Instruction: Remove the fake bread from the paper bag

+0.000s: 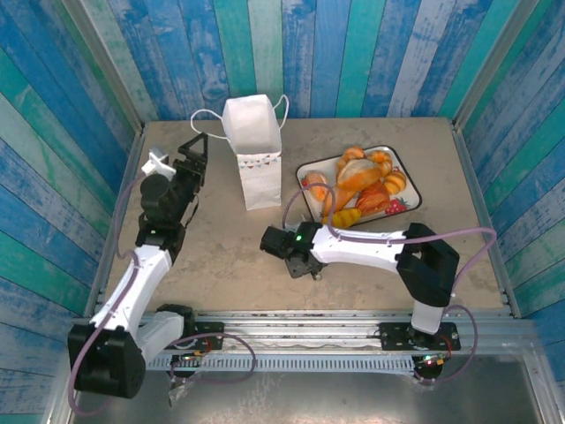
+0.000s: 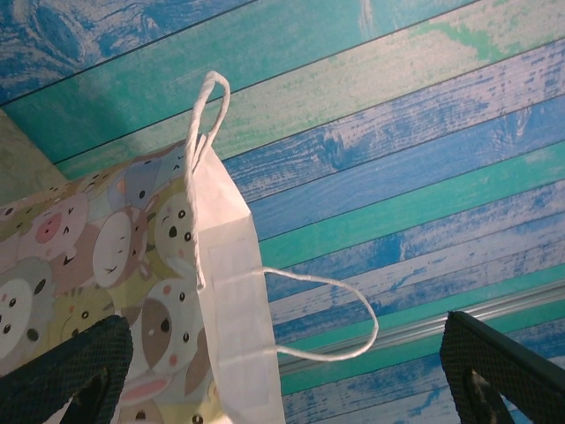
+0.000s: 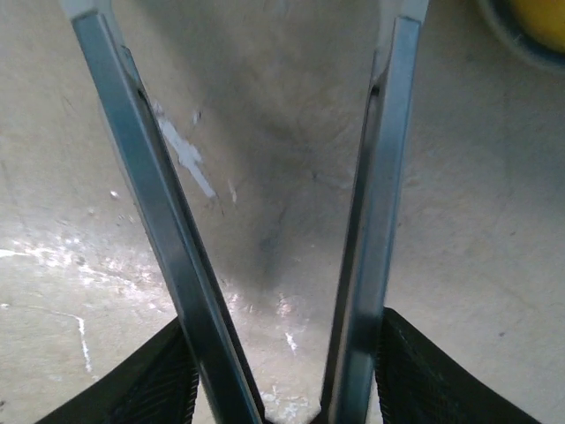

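Since the fake bread [image 1: 360,181] lies heaped on the tray [image 1: 410,187], outside the paper bag [image 1: 254,155], my right claw [image 1: 265,239] hangs part-open, holding metal tongs, over the table [image 1: 221,261]; my left claw [image 1: 199,146] gapes wide beside the bag.

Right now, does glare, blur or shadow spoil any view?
Top external: evenly lit, sharp. Left wrist: paper bag crisp, its print readable. Right wrist: glare patches on the table, dark shadow between the tongs' arms, yellow thing at top right out of focus.
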Controlling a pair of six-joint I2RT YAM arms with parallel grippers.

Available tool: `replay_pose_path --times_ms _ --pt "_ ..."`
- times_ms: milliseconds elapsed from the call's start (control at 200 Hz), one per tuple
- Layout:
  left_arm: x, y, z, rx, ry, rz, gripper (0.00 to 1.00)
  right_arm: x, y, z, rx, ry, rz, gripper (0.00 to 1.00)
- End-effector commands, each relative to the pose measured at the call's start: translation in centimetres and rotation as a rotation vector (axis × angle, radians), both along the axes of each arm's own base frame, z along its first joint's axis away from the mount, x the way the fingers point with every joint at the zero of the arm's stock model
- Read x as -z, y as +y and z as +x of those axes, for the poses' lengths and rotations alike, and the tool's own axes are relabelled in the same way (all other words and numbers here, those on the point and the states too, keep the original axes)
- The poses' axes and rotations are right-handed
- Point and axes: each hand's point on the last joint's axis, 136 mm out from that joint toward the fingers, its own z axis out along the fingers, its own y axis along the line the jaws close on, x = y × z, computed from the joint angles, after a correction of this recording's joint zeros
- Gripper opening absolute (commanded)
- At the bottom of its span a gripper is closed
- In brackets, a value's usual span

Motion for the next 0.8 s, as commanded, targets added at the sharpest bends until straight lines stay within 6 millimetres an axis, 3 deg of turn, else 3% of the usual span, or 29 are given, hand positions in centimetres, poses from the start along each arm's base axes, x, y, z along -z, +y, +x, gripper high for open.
replay_pose_path --times_ms 0,200,331,461,626,656,681,711,791 --pt "0.3 0.3 -1.8 -0.007 0.005 0.069 0.94 1.6 -1.0 -0.4 0.043 -0.021 -0.053 0.55" --pt "-0.8 1.1 -3.4 -0.052 -0.033 0.16 0.94 3.2 -1.0 -0.6 0.052 -0.011 -0.059 0.57" --pt "-0.3 1.5 -3.6 -0.073 0.004 0.253 0.94 2.4 -0.5 -0.6 0.042 -0.017 -0.039 0.58" --pt "0.8 2.7 -4.0 -0.129 0.049 0.351 0.94 -1.0 -0.3 -0.2 0.031 -0.062 0.002 0.59" --pt "2.5 5.1 -4.9 -0.248 0.113 0.457 0.94 -7.3 -1.5 1.2 0.04 -0.193 0.05 0.67" --pt "2.9 5.5 -5.0 -0.271 0.126 0.47 0.94 -8.5 -2.1 1.5 0.05 -0.223 0.056 0.71" --pt "3.2 5.8 -5.1 -0.287 0.134 0.48 0.94 -9.3 -2.6 1.8 0.06 -0.246 0.058 0.8" --pt "3.4 6.2 -5.2 -0.306 0.135 0.49 0.94 -10.3 -3.4 2.2 0.074 -0.275 0.058 0.99" --pt "4.2 6.8 -5.4 -0.34 0.125 0.524 0.94 -12.3 -5.8 3.5 0.116 -0.361 0.055 1.0"
